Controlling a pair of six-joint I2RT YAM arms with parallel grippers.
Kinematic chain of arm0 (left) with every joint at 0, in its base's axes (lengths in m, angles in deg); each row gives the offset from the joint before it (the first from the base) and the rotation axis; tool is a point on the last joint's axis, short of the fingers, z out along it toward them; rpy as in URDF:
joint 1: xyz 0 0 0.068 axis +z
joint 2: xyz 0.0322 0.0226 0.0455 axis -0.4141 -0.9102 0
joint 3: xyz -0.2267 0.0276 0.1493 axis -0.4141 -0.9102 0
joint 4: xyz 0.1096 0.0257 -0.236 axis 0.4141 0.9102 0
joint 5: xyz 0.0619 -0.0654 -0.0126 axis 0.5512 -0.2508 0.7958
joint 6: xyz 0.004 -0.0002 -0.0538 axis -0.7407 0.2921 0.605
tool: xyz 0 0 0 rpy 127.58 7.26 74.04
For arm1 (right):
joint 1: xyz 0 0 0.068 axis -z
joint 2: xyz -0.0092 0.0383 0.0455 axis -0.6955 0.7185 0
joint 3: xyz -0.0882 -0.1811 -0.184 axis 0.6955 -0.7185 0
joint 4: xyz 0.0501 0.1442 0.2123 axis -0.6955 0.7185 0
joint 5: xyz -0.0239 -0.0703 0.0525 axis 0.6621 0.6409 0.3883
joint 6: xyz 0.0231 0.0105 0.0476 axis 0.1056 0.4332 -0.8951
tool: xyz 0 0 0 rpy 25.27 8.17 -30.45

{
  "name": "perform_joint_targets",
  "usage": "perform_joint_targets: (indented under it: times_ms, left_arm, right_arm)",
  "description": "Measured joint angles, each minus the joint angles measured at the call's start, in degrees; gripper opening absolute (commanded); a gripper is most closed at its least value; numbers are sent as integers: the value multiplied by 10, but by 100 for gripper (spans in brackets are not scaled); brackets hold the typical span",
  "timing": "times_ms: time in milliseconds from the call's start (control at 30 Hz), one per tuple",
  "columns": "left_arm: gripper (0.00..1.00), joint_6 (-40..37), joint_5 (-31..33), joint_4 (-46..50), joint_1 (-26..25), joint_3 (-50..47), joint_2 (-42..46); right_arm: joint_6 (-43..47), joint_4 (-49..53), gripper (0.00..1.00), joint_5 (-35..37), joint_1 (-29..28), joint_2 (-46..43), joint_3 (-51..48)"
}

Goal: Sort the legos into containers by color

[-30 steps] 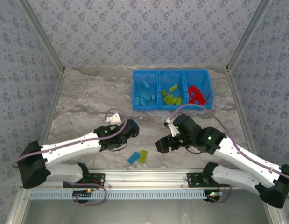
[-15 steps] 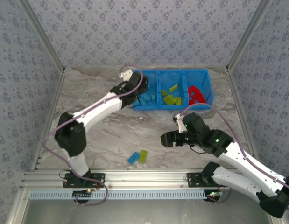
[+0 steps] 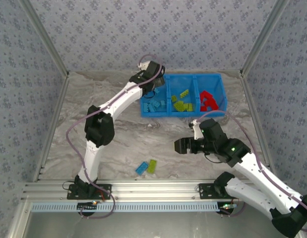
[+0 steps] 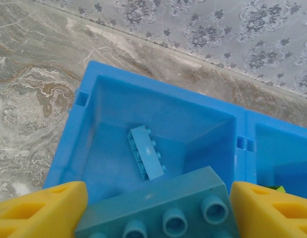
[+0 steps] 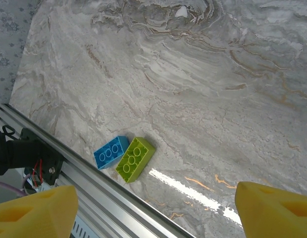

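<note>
The left gripper (image 4: 158,197) hangs over the tray's left compartment (image 4: 108,116), a light blue lego (image 4: 152,204) between its yellow fingers (image 4: 41,208), apparently pinched, though contact is hard to judge. The right gripper (image 5: 155,203) spreads wide, holding nothing, above a blue lego (image 5: 111,151) and a green lego (image 5: 135,158) on the table (image 5: 217,74)

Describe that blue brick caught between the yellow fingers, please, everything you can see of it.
The teal brick looks like matte plastic, rectangular, with a row of round studs facing the camera; its lower part is cut off by the picture's edge. It sits slightly tilted between two yellow fingers, each end meeting one, so it appears held. It hangs over the end compartment of the blue tray, above a similar loose brick lying inside.
</note>
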State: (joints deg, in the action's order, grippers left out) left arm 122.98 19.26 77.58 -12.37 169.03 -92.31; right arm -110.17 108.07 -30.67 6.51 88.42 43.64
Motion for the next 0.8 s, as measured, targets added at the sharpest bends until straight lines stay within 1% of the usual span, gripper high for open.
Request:
perform_joint_targets:
  times_ms: [100,200,300,400,500,567,667,733,800]
  left_arm:
    - [82,-18,-9,-5,-3,-16,15]
    - [84,-35,-13,-9,-9,-82,70]
    - [85,-45,-24,-9,-17,-149,143]
    - [86,-56,-23,-21,-37,-251,254]
    - [86,-64,13,-20,-93,-364,384]
    - [85,-61,43,-5,-153,-432,470]
    - [83,-43,74,40,-236,-510,572]
    - [82,-32,79,70,-273,-555,622]
    - [81,-14,76,104,-303,-596,654]
  right_arm:
    - [4,-1,85,-12,10,5,0]
    - [4,-2,85,-21,14,6,0]
    - [4,-2,85,-26,14,6,0]
    - [4,-2,85,-27,14,9,0]
    - [4,-2,85,-27,14,9,0]
    - [4,-2,85,-26,14,9,0]
    - [4,-4,85,-26,14,14,0]
    - [4,-6,85,-26,14,23,2]
    - [3,-10,85,-26,14,33,3]
